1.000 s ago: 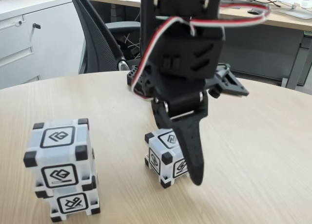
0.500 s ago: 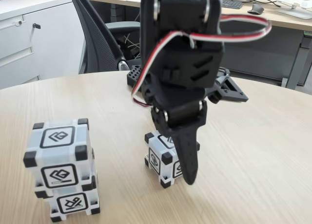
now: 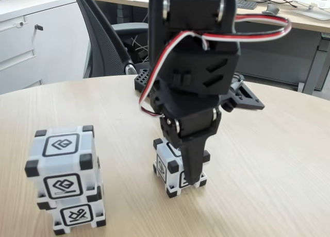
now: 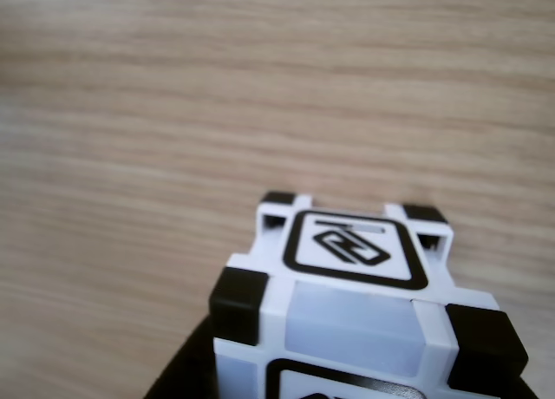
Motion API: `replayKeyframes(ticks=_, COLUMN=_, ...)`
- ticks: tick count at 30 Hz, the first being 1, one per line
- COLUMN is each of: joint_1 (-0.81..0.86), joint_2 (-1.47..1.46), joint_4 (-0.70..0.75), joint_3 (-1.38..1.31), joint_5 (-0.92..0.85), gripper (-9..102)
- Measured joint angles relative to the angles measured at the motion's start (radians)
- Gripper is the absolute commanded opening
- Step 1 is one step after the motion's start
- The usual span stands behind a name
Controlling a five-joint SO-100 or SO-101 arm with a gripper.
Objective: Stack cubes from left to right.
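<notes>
Nearest you on the left of the fixed view stands a stack (image 3: 66,183) of two cubes: the top cube (image 3: 63,159) sits square on the bottom cube (image 3: 77,215), their edges roughly in line. To the right and a little farther back, well apart from the stack, the single cube (image 3: 172,167) rests on the desk (image 3: 268,159), turned so a corner faces the camera. The gripper (image 3: 192,172) is down over it; one dark finger (image 3: 193,162) lies across the cube's right near face, and the other finger is hidden behind the cube, so you cannot tell whether the jaws have closed on it or only bracket it. The close other view shows the cube (image 4: 347,304) from above with bare wood grain beyond it. Judging by this, you are at the grasp of the last cube. Make sure both fingers meet flat faces and not the black corner blocks, since the cube sits nearly square to the jaws but could twist when squeezed. Close firmly, lift straight up high enough to clear the stack, then carry left and lower gently, squaring the cube before release; a bump could topple the two. Farther back stand a chair (image 3: 105,36) and a cabinet (image 3: 36,46).
</notes>
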Motion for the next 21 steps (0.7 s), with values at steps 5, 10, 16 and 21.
replayKeyframes(ticks=5, joint_1=0.0, joint_2=0.0, joint_4=0.0, joint_3=0.0, joint_5=0.0, gripper=1)
replayKeyframes(ticks=10, joint_1=0.0, joint_2=0.011, joint_4=0.0, joint_3=-0.003, joint_5=0.012, gripper=0)
replayKeyframes(ticks=16, joint_1=0.0, joint_2=0.149, joint_4=0.003, joint_3=-0.002, joint_5=0.087, gripper=0)
replayKeyframes(ticks=21, joint_1=0.0, joint_2=0.314, joint_4=0.003, joint_3=-0.002, joint_5=0.135, gripper=0)
